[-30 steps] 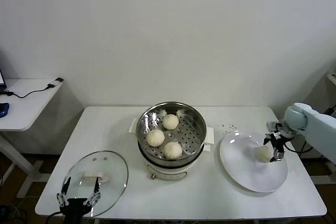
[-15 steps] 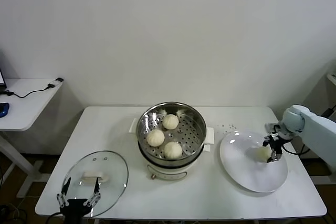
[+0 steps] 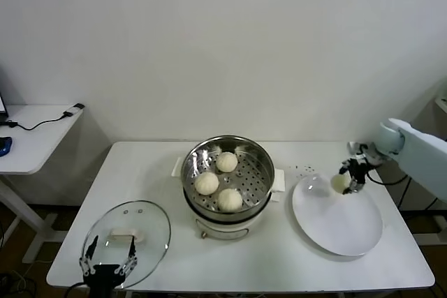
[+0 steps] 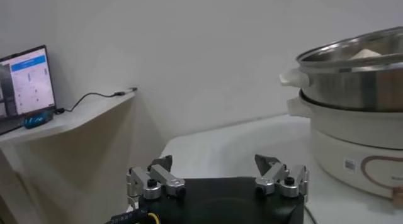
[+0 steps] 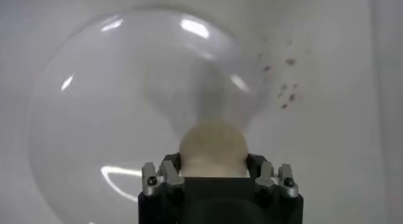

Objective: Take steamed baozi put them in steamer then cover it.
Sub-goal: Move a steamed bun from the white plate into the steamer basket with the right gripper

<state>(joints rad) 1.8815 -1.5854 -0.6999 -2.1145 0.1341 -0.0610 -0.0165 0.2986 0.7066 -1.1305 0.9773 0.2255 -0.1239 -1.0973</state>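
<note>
You're seeing right claw (image 3: 347, 179) gripping steamed baozi (image 3: 339, 183) above plate (image 3: 339, 222); left claw (image 3: 107, 259) hanging wide at bench (image 3: 150, 172) near-left edge.

Looking like a lab or test room staged as a kitchen corner, not a real home kitchen. Plain white wall (image 3: 223, 40) running bare behind everything, no cupboards, sink or tiles showing. One white table (image 3: 154, 172) standing on thin legs, carrying only cooking props: steamer (image 3: 228, 185), glass cover (image 3: 128, 232), white plate (image 3: 339, 225). A second white desk (image 3: 31, 137) sitting off to the robot's left, holding a cable (image 3: 42, 122) and a blue object (image 3: 4, 146); the left wrist view showing a lit laptop screen (image 4: 24, 80) on it. Robot arms working at the table edges, with bare floor showing underneath.
</note>
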